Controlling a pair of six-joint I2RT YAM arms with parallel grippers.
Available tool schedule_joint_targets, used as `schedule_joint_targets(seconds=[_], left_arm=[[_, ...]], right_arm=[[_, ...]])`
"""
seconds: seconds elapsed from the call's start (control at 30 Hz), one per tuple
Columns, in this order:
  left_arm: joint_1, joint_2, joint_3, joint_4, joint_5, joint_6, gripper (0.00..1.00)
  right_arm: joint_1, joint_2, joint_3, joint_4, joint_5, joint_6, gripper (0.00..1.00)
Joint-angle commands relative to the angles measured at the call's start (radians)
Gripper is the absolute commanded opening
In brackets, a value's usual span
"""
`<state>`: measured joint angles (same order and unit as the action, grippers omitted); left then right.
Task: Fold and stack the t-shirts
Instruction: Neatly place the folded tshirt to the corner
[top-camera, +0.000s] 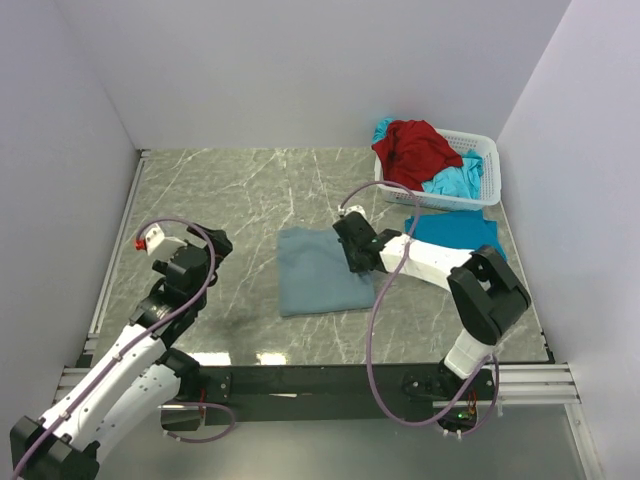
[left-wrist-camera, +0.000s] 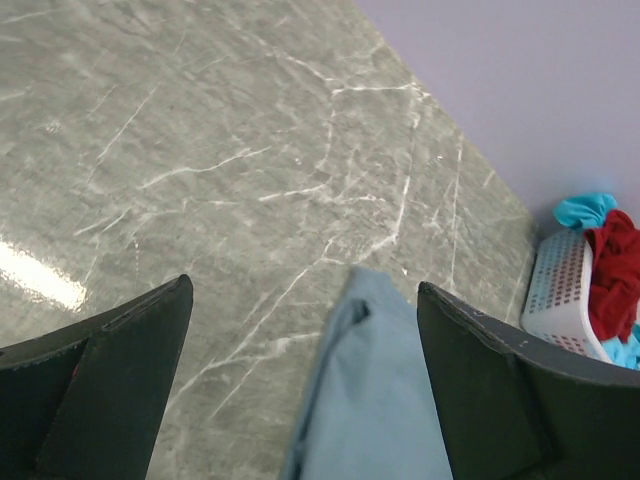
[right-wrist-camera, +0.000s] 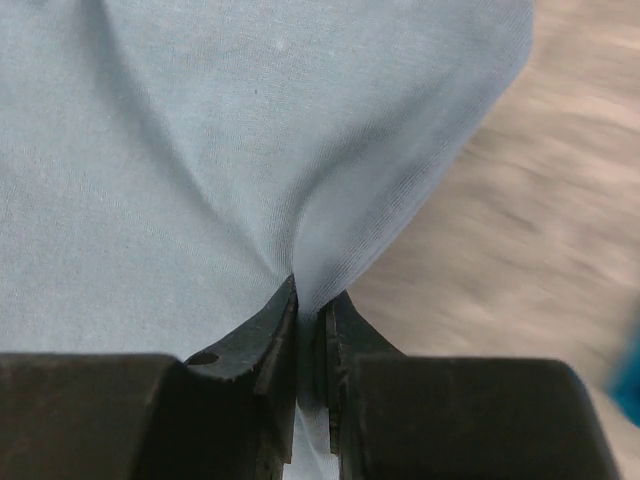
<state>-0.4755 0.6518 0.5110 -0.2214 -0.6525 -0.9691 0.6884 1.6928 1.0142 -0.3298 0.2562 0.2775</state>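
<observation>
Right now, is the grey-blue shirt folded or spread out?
Folded: the grey-blue shirt lies as a compact rectangle, no sleeves showing.

Right gripper (right-wrist-camera: 310, 300) clamped (on the grey-blue t-shirt (right-wrist-camera: 200, 150)); left gripper (left-wrist-camera: 303, 287) wide open.

A grey-green marbled tabletop (top-camera: 250, 190), veined in white, spreads beneath and ahead of the left gripper (left-wrist-camera: 302, 288). Plain pale lavender walls (top-camera: 300, 70) rise past the table's far edge and out to both sides. Glare patches (top-camera: 270, 356) shine to the left of the right gripper (right-wrist-camera: 310, 295), near the front edge.
</observation>
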Motion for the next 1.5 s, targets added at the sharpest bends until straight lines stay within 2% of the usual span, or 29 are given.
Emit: schedule_joint_targets(seconds=[0.0,0.17,0.37,0.6,0.87,1.47], left_arm=[[0.002,0.032,0.070,-0.036,-0.065,-0.074,0.99],[0.003,0.057,0.119,-0.036,-0.090,-0.088,0.99],[0.003,0.051,0.115,0.046,-0.093,-0.040,0.99],[0.003,0.020,0.135,0.045,-0.183,0.010,0.99],[0.005,0.015,0.135,0.056,-0.199,0.052,0.99],[0.003,0.069,0.150,0.033,-0.196,0.069,0.99]], right_arm=[[-0.006,-0.080,-0.017,-0.127,0.228,-0.069,0.00],[-0.007,-0.162,-0.092,-0.134,0.388,-0.113,0.00],[-0.029,-0.226,-0.118,-0.105,0.595,-0.196,0.00],[-0.113,-0.281,-0.105,-0.097,0.718,-0.297,0.00],[-0.170,-0.387,-0.094,-0.017,0.700,-0.463,0.00],[-0.248,-0.392,0.112,-0.106,0.700,-0.521,0.00]])
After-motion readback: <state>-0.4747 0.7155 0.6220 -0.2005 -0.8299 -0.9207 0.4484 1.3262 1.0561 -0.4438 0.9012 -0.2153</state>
